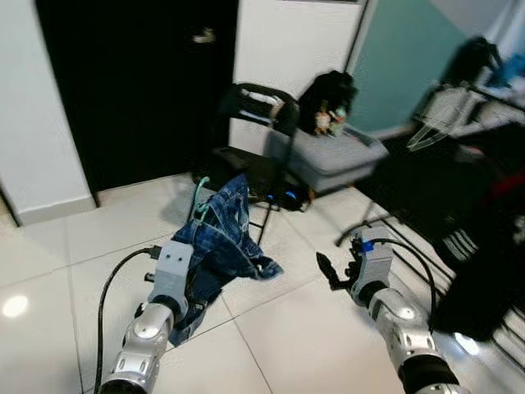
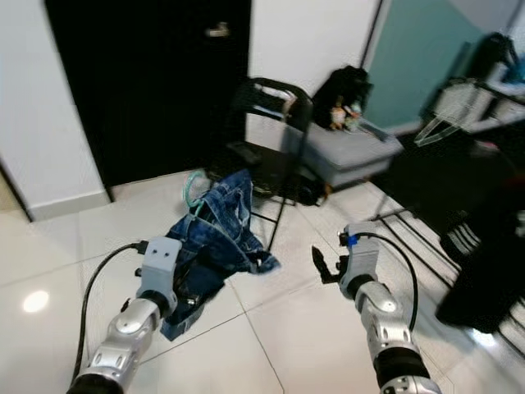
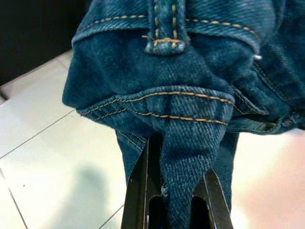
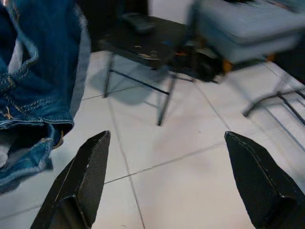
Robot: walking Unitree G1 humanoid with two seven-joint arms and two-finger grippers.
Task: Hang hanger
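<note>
Two fingers of the left gripper (image 3: 174, 191) pinch soft, heavy jeans (image 1: 221, 234) on a teal hanger (image 1: 199, 194); right gripper (image 4: 171, 176) wide open, empty

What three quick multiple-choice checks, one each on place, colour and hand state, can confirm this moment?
1. Where is the folding chair?
A. in front of the black door
B. beside the robot's right arm
C. on the grey storage box

2. What colour is the hanger hook above the jeans?
A. red
B. teal
C. white

3. What state is the right hand in?
A. shut on the jeans
B. shut on nothing
C. open

Answers: 1 A, the chair stands by the door. 2 B, a teal hook pokes out above the denim. 3 C, its fingers are spread over bare tile, while the left hand pinches the denim.
</note>
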